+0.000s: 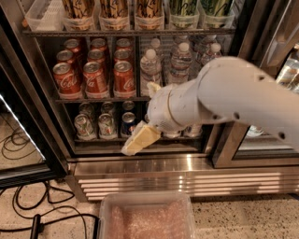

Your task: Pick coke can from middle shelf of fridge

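Several red coke cans (pixel 95 79) stand in rows on the left of the fridge's middle shelf (pixel 98 99), with clear water bottles (pixel 150 70) to their right. My gripper (pixel 146 114) hangs in front of the fridge (pixel 177 161), just right of and slightly below the front right coke can (pixel 124 78). It is open and empty: one cream finger (pixel 140 139) points down-left over the lower shelf, and the other fingertip (pixel 153 88) shows beside the bottles. My white arm (pixel 233 98) covers the right part of the shelves.
The lower shelf holds silver-green cans (pixel 85 126) and a blue can (pixel 128 123). Clear bins of cans (pixel 114 14) sit on the top shelf. A clear plastic bin (pixel 147 217) lies on the floor in front, with black cables (pixel 28 207) at left. The open door frame (pixel 28 116) stands at left.
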`<state>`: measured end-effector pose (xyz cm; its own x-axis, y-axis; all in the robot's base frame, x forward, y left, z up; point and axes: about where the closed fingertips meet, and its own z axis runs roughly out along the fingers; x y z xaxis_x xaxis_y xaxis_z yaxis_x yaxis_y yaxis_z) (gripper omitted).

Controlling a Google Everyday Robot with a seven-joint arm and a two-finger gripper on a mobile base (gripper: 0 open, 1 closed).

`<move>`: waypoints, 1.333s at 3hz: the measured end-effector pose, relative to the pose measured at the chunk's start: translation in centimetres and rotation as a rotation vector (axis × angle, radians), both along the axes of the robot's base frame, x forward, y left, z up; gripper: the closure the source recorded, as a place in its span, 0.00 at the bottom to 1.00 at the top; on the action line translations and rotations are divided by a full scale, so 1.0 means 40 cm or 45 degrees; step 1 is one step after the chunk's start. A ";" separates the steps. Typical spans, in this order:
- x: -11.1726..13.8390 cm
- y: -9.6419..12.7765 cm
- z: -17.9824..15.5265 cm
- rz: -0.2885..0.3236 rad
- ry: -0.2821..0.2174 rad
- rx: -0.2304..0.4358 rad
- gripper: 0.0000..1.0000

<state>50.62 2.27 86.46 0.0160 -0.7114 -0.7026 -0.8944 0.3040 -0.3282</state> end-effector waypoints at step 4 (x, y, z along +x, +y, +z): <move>0.032 0.126 -0.184 -0.431 -0.028 0.344 0.00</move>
